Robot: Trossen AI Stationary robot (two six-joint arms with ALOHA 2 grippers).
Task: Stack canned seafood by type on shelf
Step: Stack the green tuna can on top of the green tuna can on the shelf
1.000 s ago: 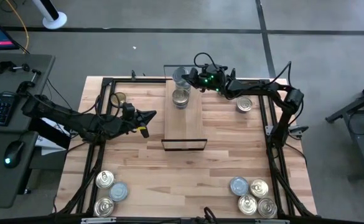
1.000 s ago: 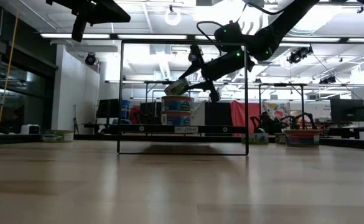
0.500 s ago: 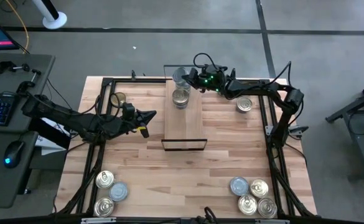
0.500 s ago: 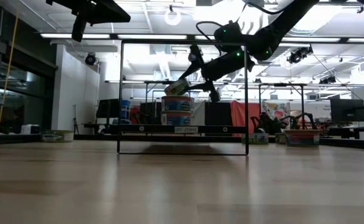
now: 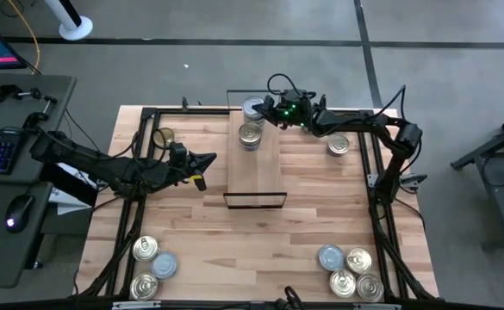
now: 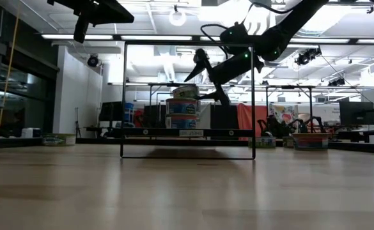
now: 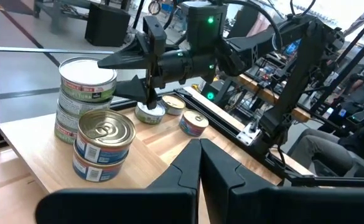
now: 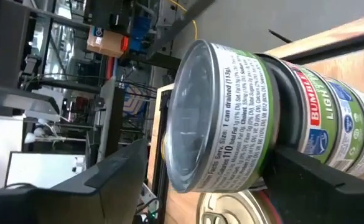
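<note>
So since a second ago, the tilted silver-topped green-label tin [image 6: 185, 92] that the right gripper [image 6: 202, 76] was pinching has dropped flat onto the stack, and the fingers have swung apart. Now that gripper sits at the far end of the narrow light-wood shelf plank [image 5: 257, 168] with its jaws spread wide, one finger high and one low on either side of the top tin. From the right wrist view the tin [image 8: 222, 118] sits between the two dark fingers [image 8: 107, 180] with a gap on at least the one side, so nothing looks clamped.

That green-label stack [image 7: 84, 99] is three tins tall, standing on the plank's far end. Just beside it, toward the near end, is a shorter stack of gold-topped blue-label tins [image 7: 104, 143], two high.

Loose tins are scattered on the big butcher-block table [image 5: 191, 232]: one gold tin [image 5: 339, 145] near the right arm, a gold one [image 5: 162, 137] far left, a cluster of three [image 5: 152, 263] at the near left corner and four [image 5: 351, 273] at the near right.

The left gripper [image 5: 207, 159] hangs left of the plank, jaws pressed together, holding nothing.
</note>
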